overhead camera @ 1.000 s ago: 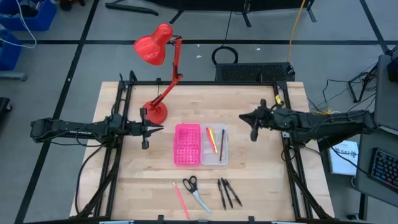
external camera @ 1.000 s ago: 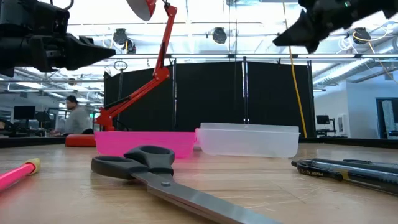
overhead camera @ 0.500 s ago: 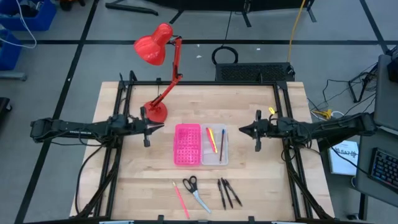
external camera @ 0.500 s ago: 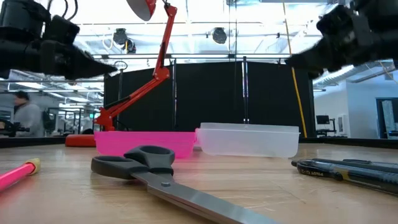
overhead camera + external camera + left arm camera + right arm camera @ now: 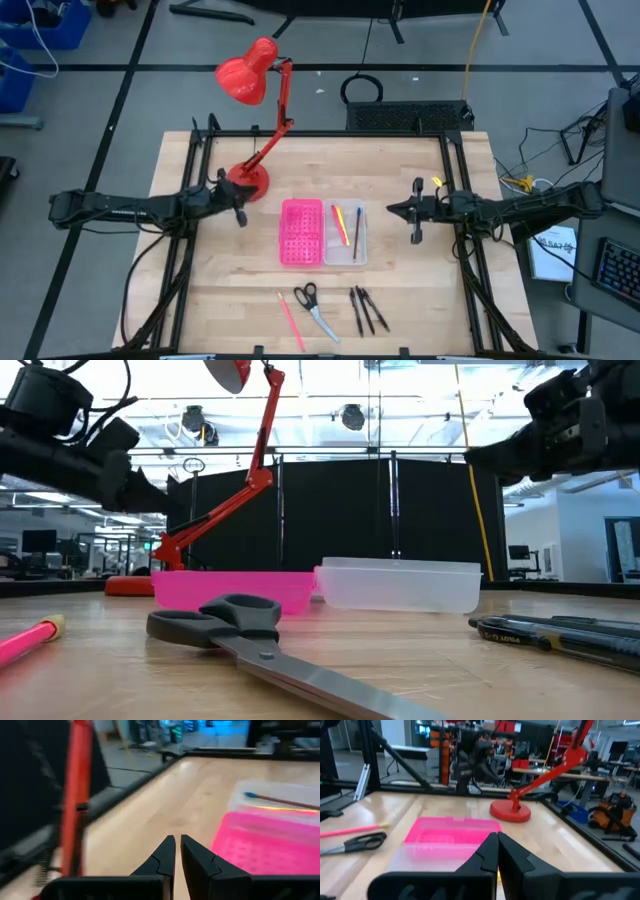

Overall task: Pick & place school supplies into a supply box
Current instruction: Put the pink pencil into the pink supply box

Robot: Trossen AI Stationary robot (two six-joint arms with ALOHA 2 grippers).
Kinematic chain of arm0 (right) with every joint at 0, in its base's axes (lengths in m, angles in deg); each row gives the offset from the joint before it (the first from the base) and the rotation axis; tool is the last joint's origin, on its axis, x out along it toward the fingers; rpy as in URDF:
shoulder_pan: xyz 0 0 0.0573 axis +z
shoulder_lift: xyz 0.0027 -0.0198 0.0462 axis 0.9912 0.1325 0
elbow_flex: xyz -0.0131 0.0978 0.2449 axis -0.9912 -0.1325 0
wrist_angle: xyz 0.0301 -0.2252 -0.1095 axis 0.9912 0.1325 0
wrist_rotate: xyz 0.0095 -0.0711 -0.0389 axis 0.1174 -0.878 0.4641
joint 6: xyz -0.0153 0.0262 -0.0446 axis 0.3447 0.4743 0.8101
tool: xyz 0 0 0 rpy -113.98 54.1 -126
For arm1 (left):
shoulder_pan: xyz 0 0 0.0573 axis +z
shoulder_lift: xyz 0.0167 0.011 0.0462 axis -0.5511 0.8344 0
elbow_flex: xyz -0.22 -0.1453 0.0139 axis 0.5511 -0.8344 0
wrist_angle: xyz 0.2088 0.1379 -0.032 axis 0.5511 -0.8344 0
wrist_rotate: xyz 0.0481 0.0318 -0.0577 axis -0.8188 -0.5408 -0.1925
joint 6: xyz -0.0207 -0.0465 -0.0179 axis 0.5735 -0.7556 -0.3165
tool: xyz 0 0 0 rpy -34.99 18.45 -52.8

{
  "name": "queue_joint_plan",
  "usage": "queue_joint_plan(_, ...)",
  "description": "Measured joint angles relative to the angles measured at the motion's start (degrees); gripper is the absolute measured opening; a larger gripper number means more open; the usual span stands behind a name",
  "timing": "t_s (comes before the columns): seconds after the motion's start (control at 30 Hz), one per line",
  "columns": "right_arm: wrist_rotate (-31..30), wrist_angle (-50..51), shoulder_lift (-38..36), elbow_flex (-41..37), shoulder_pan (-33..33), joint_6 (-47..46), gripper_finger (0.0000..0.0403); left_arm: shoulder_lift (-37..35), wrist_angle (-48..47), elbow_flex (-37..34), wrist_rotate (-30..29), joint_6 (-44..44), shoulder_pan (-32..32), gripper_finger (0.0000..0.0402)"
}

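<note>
The supply box point(image 5: 323, 232) lies open mid-table, a pink gridded half point(image 5: 301, 232) joined to a clear tray point(image 5: 346, 233) that holds a few pens. At the near edge lie a pink pencil point(image 5: 291, 322), scissors point(image 5: 315, 310) with black handles, and three dark pens point(image 5: 366, 309). My left gripper point(image 5: 244, 203) hovers shut, left of the box beside the lamp base, holding nothing. My right gripper point(image 5: 392, 210) hovers shut, right of the box, holding nothing. The left wrist view shows the shut fingers point(image 5: 177, 851) near the pink half point(image 5: 260, 845).
A red desk lamp point(image 5: 255, 110) stands on the far left part of the table, its base point(image 5: 246, 180) close to my left gripper. Black frame rails run along the table's left and right sides. Bare wood lies between the box and the near-edge supplies.
My right arm has shifted slightly toward the table's near edge, and come down in the low view. My left gripper has swung slightly toward the far edge and the lamp base. The supplies and box have stayed put.
</note>
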Motion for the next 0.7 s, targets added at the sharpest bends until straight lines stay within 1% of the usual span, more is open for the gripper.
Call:
queue_joint_plan(0.07,0.0,-0.3,0.0,0.0,0.0,0.0,0.0000,0.0,-5.7,2.5,4.7,-0.3,-0.9,0.0035)
queue_joint_plan(0.1,0.0,-0.4,0.0,0.0,0.0,0.0,0.0000,0.1,-10.7,4.6,6.5,-0.3,-1.7,0.0032)
queue_joint_plan(0.23,0.0,-1.9,0.0,-0.1,0.0,0.8,0.0000,4.3,-32.6,16.9,9.4,-3.4,-7.4,0.0006)
queue_joint_plan(0.3,-0.1,-2.7,-0.1,-0.1,0.0,2.1,0.0000,8.5,-38.8,22.8,11.3,-2.5,-11.5,0.0007)
queue_joint_plan(0.43,-0.2,-4.2,-0.1,-0.1,0.0,2.1,0.0000,19.5,-43.8,33.5,14.7,-1.7,-19.7,0.0028)
queue_joint_plan(0.53,-0.2,-5.3,-0.1,-0.1,0.0,1.4,0.0000,28.9,-44.8,41.6,19.4,-0.1,-24.0,0.0042)
queue_joint_plan(0.57,-0.2,-5.4,-0.2,-0.1,0.0,1.4,0.0000,32.1,-44.8,44.1,20.0,1.1,-25.0,0.0046)
queue_joint_plan(0.63,-0.2,-5.3,-0.1,-0.2,0.0,1.3,0.0000,38.3,-45.1,48.8,19.5,4.1,-26.7,0.0053)
queue_joint_plan(0.7,-0.2,-5.3,-0.1,-0.2,0.0,-0.1,0.0000,44.3,-45.2,53.2,17.2,6.6,-28.2,0.0063)
